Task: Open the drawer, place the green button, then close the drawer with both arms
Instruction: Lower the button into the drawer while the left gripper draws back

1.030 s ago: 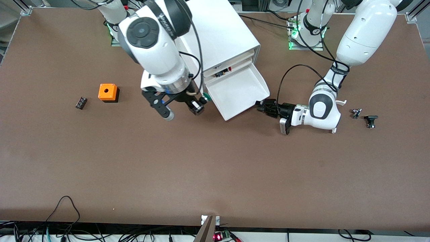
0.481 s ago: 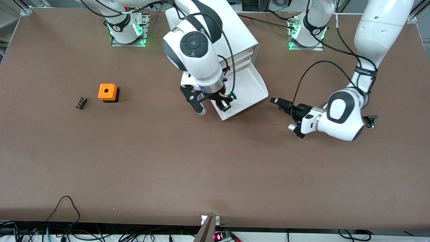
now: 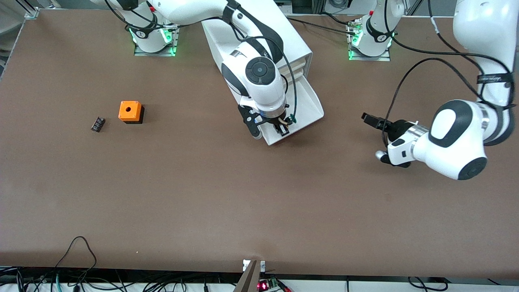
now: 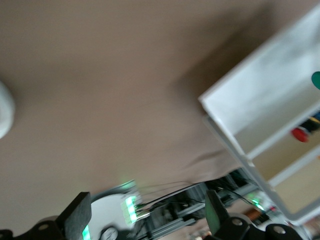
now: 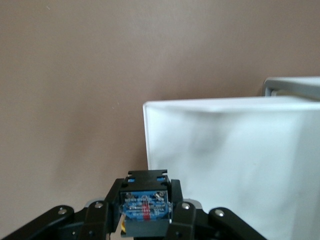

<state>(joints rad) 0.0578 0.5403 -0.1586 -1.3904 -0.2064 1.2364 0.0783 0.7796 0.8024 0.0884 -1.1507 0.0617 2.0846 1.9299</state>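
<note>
The drawer (image 3: 307, 102) stands pulled out of the white cabinet (image 3: 263, 36), and what shows of its tray is bare. My right gripper (image 3: 282, 129) is shut on the button (image 3: 288, 121), whose green cap sticks out sideways, and holds it over the drawer's front end. In the right wrist view the button's black body with a blue label (image 5: 145, 206) sits between the fingers, above the drawer's front wall (image 5: 235, 165). My left gripper (image 3: 368, 119) is open and empty, over bare table toward the left arm's end, apart from the drawer. The left wrist view shows the drawer (image 4: 260, 107) and my left gripper (image 4: 145, 218) with its fingers spread.
An orange cube with a hole (image 3: 130, 111) and a small black part (image 3: 97, 123) lie toward the right arm's end. A drawer above the open one holds small parts, one red (image 4: 300, 134). The left arm's cable (image 3: 405, 81) loops above the table.
My right gripper has carried the button from beside the drawer to over its front end. My left gripper has drawn away from the drawer's corner toward the left arm's end.
</note>
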